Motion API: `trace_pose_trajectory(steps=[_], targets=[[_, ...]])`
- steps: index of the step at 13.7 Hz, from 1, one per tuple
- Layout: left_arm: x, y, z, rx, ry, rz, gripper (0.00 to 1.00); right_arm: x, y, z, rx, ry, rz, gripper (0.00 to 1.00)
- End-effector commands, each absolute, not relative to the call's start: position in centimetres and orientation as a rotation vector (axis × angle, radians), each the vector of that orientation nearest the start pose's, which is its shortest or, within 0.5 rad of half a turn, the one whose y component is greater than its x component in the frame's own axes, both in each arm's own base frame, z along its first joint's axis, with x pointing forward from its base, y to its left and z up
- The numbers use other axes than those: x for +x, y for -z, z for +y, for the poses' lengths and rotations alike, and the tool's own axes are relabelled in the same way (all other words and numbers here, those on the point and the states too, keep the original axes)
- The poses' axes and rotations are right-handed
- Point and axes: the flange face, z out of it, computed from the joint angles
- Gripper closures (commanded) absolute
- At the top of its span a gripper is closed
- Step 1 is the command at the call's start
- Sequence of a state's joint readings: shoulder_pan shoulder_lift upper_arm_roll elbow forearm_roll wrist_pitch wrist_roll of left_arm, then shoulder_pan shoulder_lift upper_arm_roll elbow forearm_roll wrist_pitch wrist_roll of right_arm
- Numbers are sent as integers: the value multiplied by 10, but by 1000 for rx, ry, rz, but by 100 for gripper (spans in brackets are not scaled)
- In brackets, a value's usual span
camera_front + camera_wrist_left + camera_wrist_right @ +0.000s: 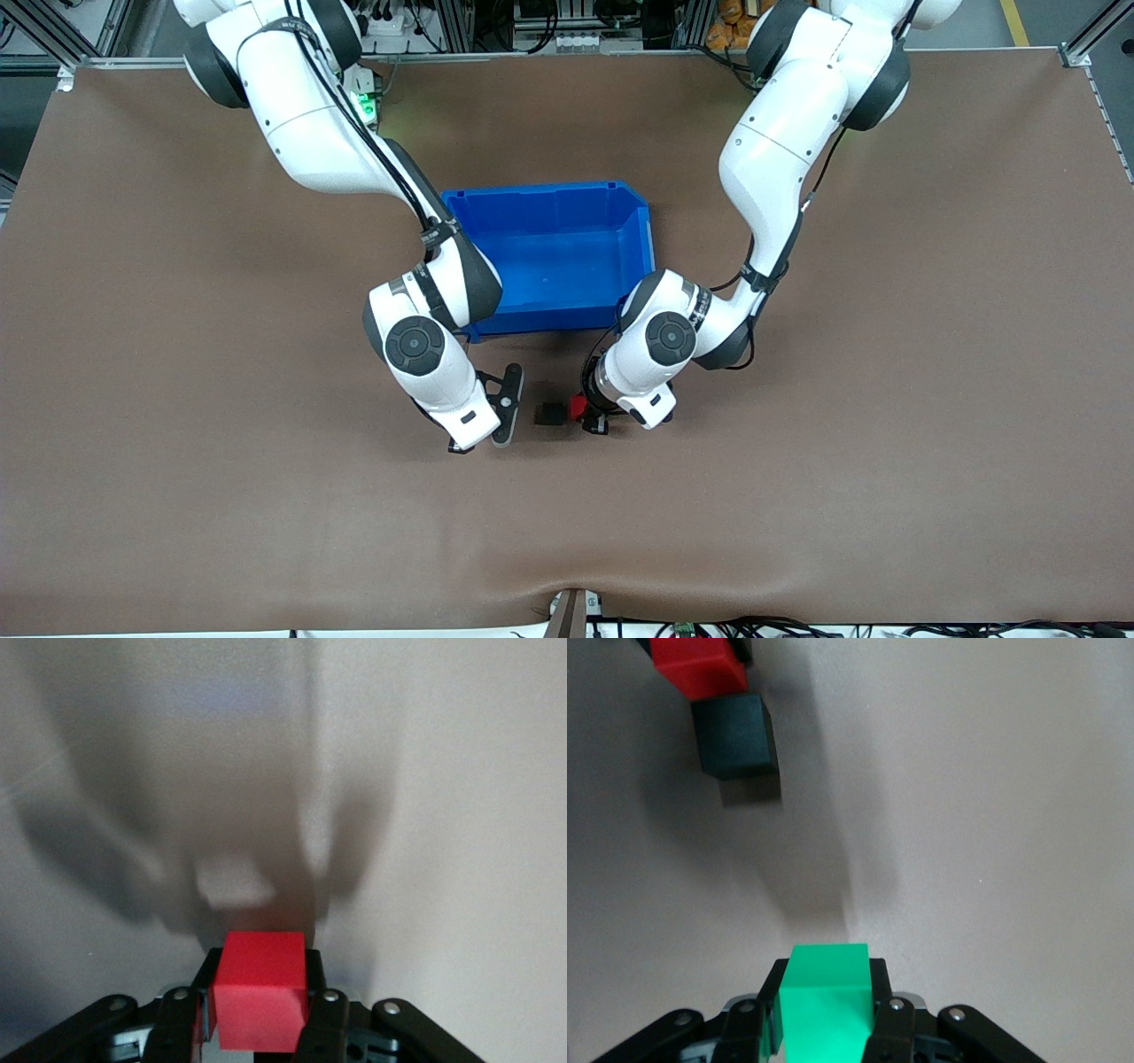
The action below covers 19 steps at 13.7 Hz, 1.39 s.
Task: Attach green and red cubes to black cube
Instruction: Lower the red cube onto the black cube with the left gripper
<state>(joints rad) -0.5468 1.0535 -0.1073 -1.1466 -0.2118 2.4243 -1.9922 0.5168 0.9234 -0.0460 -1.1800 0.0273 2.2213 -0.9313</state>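
The red cube (260,1001) is held in the left gripper (592,416) touching the black cube (550,414); the green cube (825,1003), clamped by the right gripper (483,425), should be aligned squarely before pressing.

Brown table (177,372), aluminium framing (115,35) above

Table (177,354): plain matte brown, no pattern.
Bin (640,232): solid bright blue, inside and out.
Black cube (551,414): matte black, unmarked; reads dark charcoal in right wrist view (735,735).
Red cube (261,1001): saturated plain red, no markings.
Green cube (826,1005): vivid plain green, no markings.
Both arms: glossy white shells, black joint rings and caps, black cables.
Left gripper (259,1014): black fingers, silver screws.
Right gripper (826,1014): black fingers, silver screws.
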Motion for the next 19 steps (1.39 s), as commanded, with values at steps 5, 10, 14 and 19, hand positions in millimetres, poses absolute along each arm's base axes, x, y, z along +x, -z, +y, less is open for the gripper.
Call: trace_pose_trajectory(steps=[5, 10, 14, 19], targets=[[639, -163, -470, -2464, -319, -2389, 100, 683, -228, 383, -2441, 215, -2012, 100], [640, -163, -470, -2470, -313, -2398, 100, 685, -228, 384, -2458, 225, -1990, 100], [641, -159, -470, -2474, -307, -2407, 100, 687, -231, 384, -2460, 234, -1989, 100], [642, -159, -470, -2487, -296, -2420, 100, 689, -232, 384, -2462, 242, -1980, 100]])
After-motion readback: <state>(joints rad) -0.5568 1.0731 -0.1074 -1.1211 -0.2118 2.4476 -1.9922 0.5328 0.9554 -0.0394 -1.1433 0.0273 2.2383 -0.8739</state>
